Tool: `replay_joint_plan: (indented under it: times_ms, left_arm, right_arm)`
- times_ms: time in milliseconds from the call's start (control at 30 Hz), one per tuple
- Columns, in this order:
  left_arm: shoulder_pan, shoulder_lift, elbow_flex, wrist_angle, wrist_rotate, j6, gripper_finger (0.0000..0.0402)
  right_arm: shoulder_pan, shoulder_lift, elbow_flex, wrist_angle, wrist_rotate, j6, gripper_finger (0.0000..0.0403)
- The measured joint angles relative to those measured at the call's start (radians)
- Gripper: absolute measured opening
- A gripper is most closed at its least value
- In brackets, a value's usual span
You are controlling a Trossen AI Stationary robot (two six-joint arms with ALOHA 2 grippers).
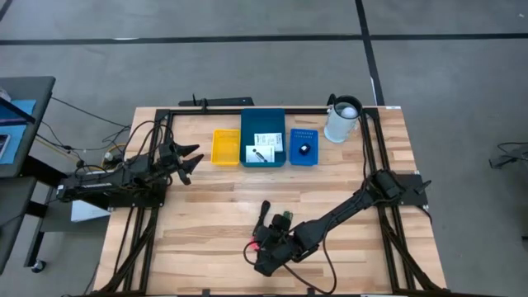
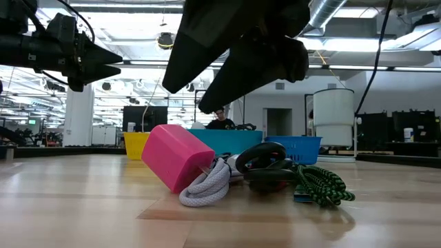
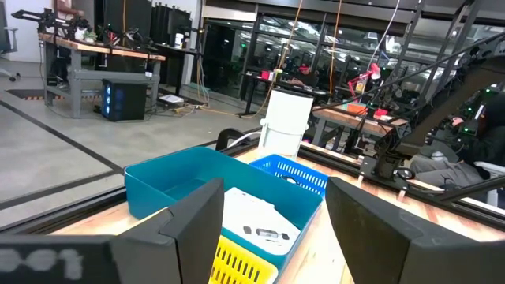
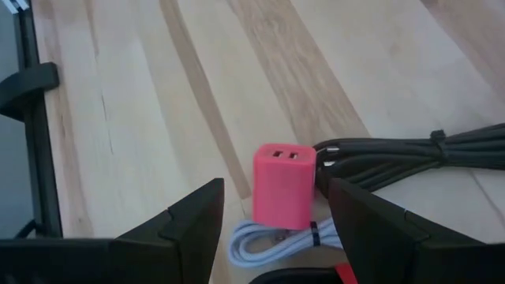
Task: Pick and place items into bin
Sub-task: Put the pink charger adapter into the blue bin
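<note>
Now the right gripper [image 4: 272, 237] hovers, fingers wide, straddling the pink charger [image 4: 284, 185] to grab it; left gripper [image 3: 272, 229] waits, fingers spread.

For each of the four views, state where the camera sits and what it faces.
High: overhead, facing down on the table and both arms.
Low: at tabletop level, facing the pink charger; right gripper above.
Left wrist: facing the teal bin; own fingers visible.
Right wrist: facing down on the charger, shared with low; own fingers visible.

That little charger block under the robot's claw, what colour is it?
Pink-red charger block, clearest in the right wrist view.
</note>
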Motion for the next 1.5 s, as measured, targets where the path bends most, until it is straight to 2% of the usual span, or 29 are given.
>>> replay_joint_plan:
  times_ms: [567, 1333, 1500]
  left_arm:
    - [0.000, 0.000, 0.000, 0.000, 0.000, 0.000, 0.0212]
    - [0.000, 0.000, 0.000, 0.000, 0.000, 0.000, 0.0212]
    - [0.000, 0.000, 0.000, 0.000, 0.000, 0.000, 0.0212]
  right_arm:
    - [-0.002, 0.033, 0.000, 0.055, -0.019, -0.020, 0.0235]
    - [-0.022, 0.033, 0.000, 0.045, -0.037, -0.032, 0.0235]
    - [-0.028, 0.070, -0.005, 0.053, -0.056, -0.032, 0.0235]
